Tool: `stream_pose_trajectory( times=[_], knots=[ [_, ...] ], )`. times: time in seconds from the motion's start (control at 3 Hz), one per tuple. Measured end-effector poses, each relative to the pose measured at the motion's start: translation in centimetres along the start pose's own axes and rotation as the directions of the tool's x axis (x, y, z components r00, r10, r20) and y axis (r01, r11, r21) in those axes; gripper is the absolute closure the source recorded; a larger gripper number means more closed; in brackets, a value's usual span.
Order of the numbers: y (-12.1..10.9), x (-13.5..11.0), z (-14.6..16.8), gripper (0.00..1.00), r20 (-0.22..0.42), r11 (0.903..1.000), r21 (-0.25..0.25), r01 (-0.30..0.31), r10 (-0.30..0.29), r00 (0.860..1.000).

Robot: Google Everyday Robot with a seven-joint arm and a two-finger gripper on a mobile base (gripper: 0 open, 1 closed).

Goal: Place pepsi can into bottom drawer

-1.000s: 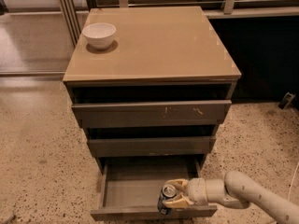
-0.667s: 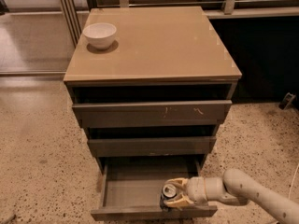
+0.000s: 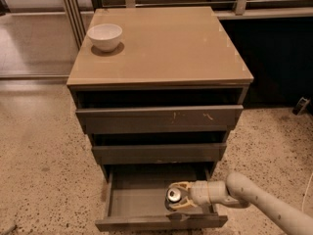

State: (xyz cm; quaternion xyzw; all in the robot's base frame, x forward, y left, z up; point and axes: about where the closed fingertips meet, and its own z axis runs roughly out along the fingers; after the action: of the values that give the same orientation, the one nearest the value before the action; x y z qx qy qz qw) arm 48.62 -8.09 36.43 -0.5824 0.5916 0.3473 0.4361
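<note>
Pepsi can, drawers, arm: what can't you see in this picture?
Camera view:
- pepsi can: only its silver top shows; the gripper, gripping it above the bottom drawer, hides its sides.
- Top drawer and middle drawer: insides dark, under overhangs.
- Arm: cut off by the bottom-right edge.

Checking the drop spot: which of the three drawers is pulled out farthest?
The bottom drawer, its tray exposed, over which the gripper holds the pepsi can at its right side. The top drawer and middle drawer are barely ajar.
</note>
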Motion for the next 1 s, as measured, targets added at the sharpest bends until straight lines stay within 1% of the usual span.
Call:
stream_pose_trajectory(
  times=[0.33,0.67,1.0],
  knots=[
    [-2.1,2.6,1.5,1.00,0.032,0.9994,0.017,0.030,-0.031,0.999],
    [-4.2,5.9,2.6,1.00,0.035,0.9989,0.038,0.026,-0.027,0.999],
    [-5.9,9.3,3.1,1.00,0.019,0.9983,0.058,-0.006,0.004,1.000]
  ],
)
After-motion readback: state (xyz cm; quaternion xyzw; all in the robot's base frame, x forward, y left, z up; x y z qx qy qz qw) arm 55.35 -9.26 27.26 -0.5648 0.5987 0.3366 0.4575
